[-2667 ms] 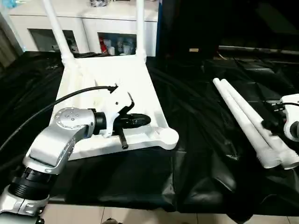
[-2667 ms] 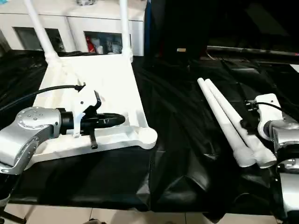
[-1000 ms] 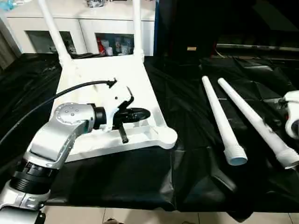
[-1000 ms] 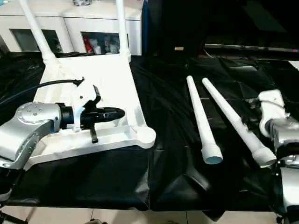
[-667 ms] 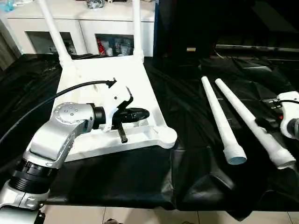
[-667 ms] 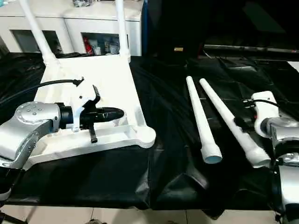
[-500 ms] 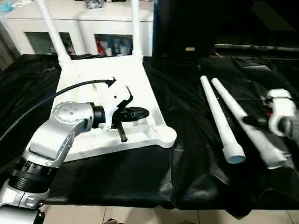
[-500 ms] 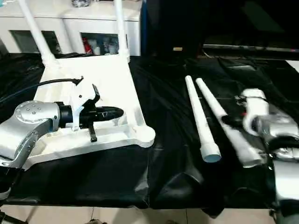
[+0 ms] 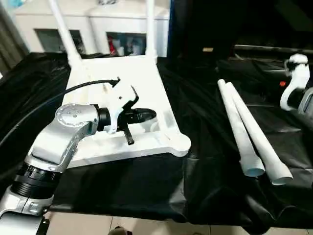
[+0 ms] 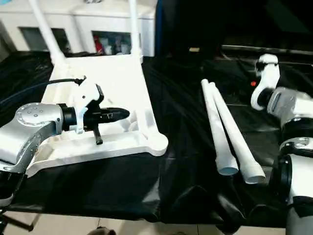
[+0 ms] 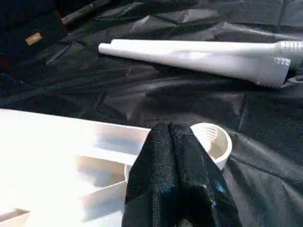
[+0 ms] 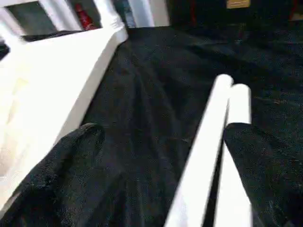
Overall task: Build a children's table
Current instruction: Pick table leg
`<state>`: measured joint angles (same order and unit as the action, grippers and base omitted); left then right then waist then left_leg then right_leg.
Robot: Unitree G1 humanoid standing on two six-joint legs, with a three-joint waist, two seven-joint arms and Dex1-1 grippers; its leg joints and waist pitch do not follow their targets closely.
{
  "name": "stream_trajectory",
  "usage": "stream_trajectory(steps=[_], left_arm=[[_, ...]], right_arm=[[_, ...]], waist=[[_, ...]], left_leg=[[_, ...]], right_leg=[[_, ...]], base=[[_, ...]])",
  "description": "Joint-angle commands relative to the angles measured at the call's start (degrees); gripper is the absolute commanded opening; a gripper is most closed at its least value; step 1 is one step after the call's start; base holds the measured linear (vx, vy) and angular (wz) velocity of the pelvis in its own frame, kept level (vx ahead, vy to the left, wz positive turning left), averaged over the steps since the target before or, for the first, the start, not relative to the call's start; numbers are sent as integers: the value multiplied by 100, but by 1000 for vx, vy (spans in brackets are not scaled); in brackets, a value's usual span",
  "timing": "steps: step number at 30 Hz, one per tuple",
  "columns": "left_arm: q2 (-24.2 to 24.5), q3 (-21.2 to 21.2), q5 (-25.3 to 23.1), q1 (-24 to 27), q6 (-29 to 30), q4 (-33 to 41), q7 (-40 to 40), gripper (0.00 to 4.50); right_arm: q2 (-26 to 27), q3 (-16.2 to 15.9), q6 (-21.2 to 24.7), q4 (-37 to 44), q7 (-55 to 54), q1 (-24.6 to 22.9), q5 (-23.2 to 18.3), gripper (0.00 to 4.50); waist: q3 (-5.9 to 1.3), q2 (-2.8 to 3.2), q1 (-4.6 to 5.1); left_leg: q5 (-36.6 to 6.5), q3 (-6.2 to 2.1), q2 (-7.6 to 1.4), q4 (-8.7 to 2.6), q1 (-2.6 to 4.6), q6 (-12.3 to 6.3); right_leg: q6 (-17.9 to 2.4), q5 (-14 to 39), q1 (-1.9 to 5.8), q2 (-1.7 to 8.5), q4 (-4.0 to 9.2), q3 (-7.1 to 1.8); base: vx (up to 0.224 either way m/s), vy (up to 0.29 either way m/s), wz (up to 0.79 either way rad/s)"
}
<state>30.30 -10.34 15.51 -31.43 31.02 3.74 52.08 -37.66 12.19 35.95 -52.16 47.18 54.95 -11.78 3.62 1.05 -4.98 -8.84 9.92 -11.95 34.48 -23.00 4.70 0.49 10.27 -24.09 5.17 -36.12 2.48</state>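
A desk (image 9: 146, 186) covered in wrinkled black plastic sheeting fills the scene, seen from above over the robot's silver forearms.

Nearest on the left, the left tool (image 9: 146, 115) has its two black fingers pressed together, holding nothing. It hovers low over the near end of the children's table top (image 9: 146, 83), pointing toward the right. In the left wrist view the closed fingertips (image 11: 173, 161) sit just in front of a round corner socket (image 11: 215, 139), which stands open with no leg in it.

The table top is white plastic and lies upside down on the left half of the desk, its ribbed underside facing up. Its near right corner socket (image 9: 180, 143) lies well back from the desk's front edge.

On the right half of the desk, two loose white tubular legs (image 9: 247, 132) lie side by side and touching, their wide open ends toward the viewer and their narrow ends pointing away. They are well apart from the table top.

Farther back on the right, the right tool (image 12: 161, 156) hangs raised above the desk, its fingers spread wide and holding nothing. In the right wrist view the two loose legs lie below, between its fingers.

At the far end of the table top, two more legs (image 9: 150, 29) stand upright in the far corner sockets. Behind them is a white cabinet (image 9: 98, 19) with small items on its shelves.
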Motion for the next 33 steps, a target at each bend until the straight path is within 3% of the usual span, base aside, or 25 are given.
stream_trajectory(steps=[1,3,4,5,7,8,9,10,11,12,14,17,19,21,26,31,32,33], left_arm=[[34,50,-35,3,-57,-4,-38,0],[96,33,-46,59,-49,10,-5,0],[99,30,-43,64,-44,15,2,0],[128,-10,-15,116,-10,65,62,0],[111,-63,-7,145,5,125,96,0],[96,-77,-8,148,8,143,101,0],[72,-92,-8,149,15,159,96,0],[72,-92,-8,149,15,159,96,0],[57,-129,-2,168,21,192,105,0],[57,-129,-2,168,21,192,105,0],[90,-214,31,235,81,313,175,0],[115,-223,82,306,165,462,194,0],[117,-229,86,328,182,494,195,0],[116,-243,70,335,180,493,197,0],[86,-266,53,312,205,489,175,0],[103,-286,48,306,233,512,181,0],[123,-304,41,312,237,529,205,0],[127,-309,45,319,246,548,211,0]], right_arm=[[115,-51,600,555,-122,-195,-142,447],[334,-160,1344,1191,-435,-429,-203,447],[353,-158,1398,1216,-474,-435,-205,447],[538,-125,1841,1394,-910,-479,-188,447],[696,-209,2115,1671,-1235,-634,-70,447],[735,-272,2218,1835,-1275,-726,-31,447],[819,-261,2352,1932,-1387,-797,-6,447],[819,-261,2352,1932,-1387,-797,-6,447],[954,-243,2693,2309,-1577,-990,30,447],[954,-243,2693,2309,-1577,-990,30,447],[1091,-317,3093,2711,-1782,-1194,82,447],[1171,-406,3187,2868,-2083,-1255,158,447],[1126,-548,3178,2869,-2154,-1264,259,447],[1072,-661,3143,2866,-2200,-1285,352,447],[1058,-430,3167,2913,-2488,-1262,395,447],[976,-480,3184,2734,-2532,-1207,400,447],[970,-495,3163,2636,-2513,-1210,397,447],[969,-489,3157,2594,-2513,-1216,388,447]], waist=[[-466,-161,-31],[-441,-175,-28],[-441,-175,-28],[-447,-170,-8],[-440,-280,19],[-445,-229,-3],[-435,-299,16],[-445,-274,-1],[-441,-349,22],[-444,-332,-2],[-446,-381,6],[-441,-387,27],[-437,-431,35],[-435,-415,31],[-439,-436,32],[-434,-429,33],[-436,-388,32],[-438,-408,42]], left_leg=[[-917,97,-10,-290,108,-316],[-951,98,-10,-323,120,-199],[-951,98,-10,-323,120,-199],[-1066,82,-18,-351,139,-60],[-1159,96,-19,-357,150,38],[-1182,88,-29,-361,178,94],[-1144,93,-27,-372,156,97],[-1087,84,-28,-372,159,121],[-1151,98,-38,-383,178,161],[-1064,86,-31,-385,170,179],[-922,75,-45,-408,166,248],[-988,81,-46,-414,181,343],[-1059,84,-42,-414,180,384],[-1094,82,-36,-410,182,406],[-1062,85,-28,-399,176,419],[-1116,85,-24,-396,179,428],[-1137,76,-23,-397,181,436],[-1139,82,-21,-394,179,432]], right_leg=[[-1424,898,319,115,366,-99],[-1272,1152,304,106,400,-110],[-1272,1152,304,106,400,-110],[-1212,1339,287,116,407,-102],[-1133,1530,264,128,432,-121],[-1077,1594,245,149,430,-135],[-1031,1577,259,138,443,-135],[-1010,1527,266,147,422,-139],[-968,1509,242,135,443,-144],[-944,1440,263,135,412,-145],[-890,1242,270,148,382,-148],[-868,1226,249,149,390,-154],[-842,1235,255,145,396,-155],[-807,1287,257,150,402,-162],[-755,1260,264,138,399,-168],[-757,1255,266,134,407,-169],[-766,1267,265,138,402,-168],[-764,1250,264,131,410,-168]], base=[[0,0,0],[0,0,0],[0,0,0],[0,0,0],[0,0,0],[0,0,0],[0,0,0],[0,0,0],[0,0,0],[0,0,0],[0,0,0],[0,0,0],[0,0,0],[0,0,0],[0,0,0],[0,0,0],[0,0,0],[0,0,0]])
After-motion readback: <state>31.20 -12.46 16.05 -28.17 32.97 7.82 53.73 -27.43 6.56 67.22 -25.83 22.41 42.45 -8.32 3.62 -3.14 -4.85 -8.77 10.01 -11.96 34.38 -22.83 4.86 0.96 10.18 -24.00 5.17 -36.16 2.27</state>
